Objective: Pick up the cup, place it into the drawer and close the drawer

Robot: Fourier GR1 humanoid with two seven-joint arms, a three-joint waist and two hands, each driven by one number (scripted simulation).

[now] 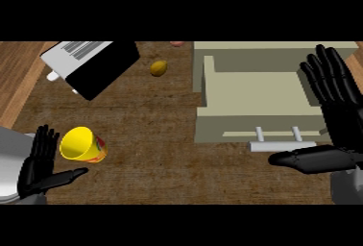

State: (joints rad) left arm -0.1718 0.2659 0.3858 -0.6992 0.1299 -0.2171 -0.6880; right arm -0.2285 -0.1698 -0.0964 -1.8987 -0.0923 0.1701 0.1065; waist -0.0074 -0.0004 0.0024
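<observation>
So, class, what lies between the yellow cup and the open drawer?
Only bare counter, seen in the head view, separates cup and drawer.

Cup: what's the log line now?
cup: on counter | drawer: open | left robot hand: open, by cup | right robot hand: open

Flat, even, rather dim light, with soft shading inside the drawer [259,91].

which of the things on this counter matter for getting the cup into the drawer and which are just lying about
For the job: yellow cup; open drawer; drawer handle.

Lying about: toaster; small yellow item; pinkish thing at the far edge.
</observation>
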